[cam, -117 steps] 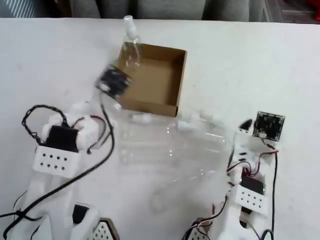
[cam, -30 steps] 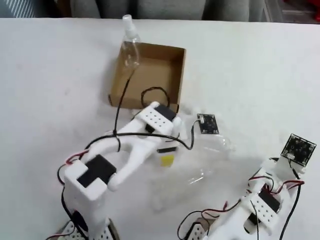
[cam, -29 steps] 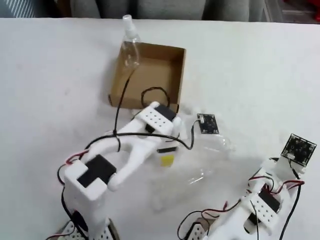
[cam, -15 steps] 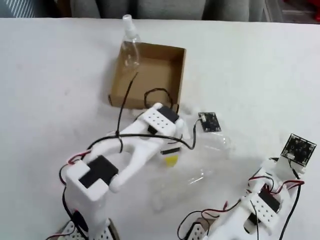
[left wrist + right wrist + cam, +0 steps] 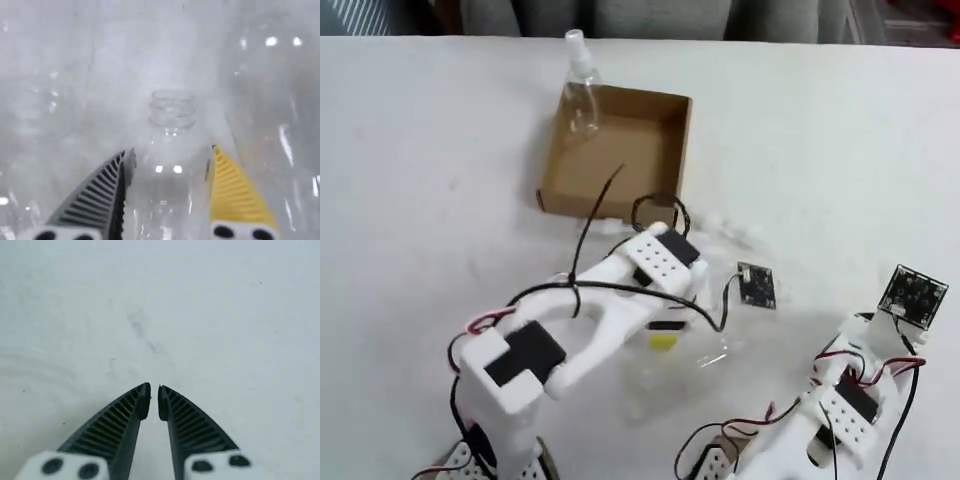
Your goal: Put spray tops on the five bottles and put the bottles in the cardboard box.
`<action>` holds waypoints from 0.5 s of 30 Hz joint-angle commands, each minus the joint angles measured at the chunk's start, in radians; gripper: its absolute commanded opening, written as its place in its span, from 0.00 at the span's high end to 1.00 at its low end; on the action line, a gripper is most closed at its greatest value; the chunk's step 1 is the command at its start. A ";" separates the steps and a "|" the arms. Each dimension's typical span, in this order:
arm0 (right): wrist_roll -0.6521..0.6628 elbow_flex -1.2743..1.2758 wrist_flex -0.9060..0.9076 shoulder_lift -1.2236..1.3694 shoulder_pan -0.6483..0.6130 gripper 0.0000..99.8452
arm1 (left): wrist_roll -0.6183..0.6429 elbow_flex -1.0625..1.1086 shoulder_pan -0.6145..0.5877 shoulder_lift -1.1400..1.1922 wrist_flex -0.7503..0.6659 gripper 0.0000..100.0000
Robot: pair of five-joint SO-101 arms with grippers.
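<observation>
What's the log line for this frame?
left gripper: shut on clear topless plastic bottle | right gripper: shut, over white table | brown cardboard box: one spray-topped bottle

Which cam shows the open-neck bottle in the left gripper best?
Left wrist view: the uncapped bottle sits gripped between the left gripper fingers, threaded neck plain. High view: the arm covers most of it, leaving faint glints beside it. Right wrist view faces the table beyond the shut right gripper.

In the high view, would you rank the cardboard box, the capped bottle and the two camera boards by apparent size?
cardboard box
capped bottle
right camera board
left camera board, somewhat smaller
</observation>
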 commanded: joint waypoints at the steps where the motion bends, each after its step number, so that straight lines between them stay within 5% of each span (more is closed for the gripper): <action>1: -0.005 -0.046 0.004 -0.008 -0.008 0.98 | 0.089 0.008 0.016 -0.101 0.037 0.98; 15: -0.003 -0.038 -0.002 -0.008 -0.008 0.98 | 0.152 0.305 -0.231 -0.622 -0.018 0.98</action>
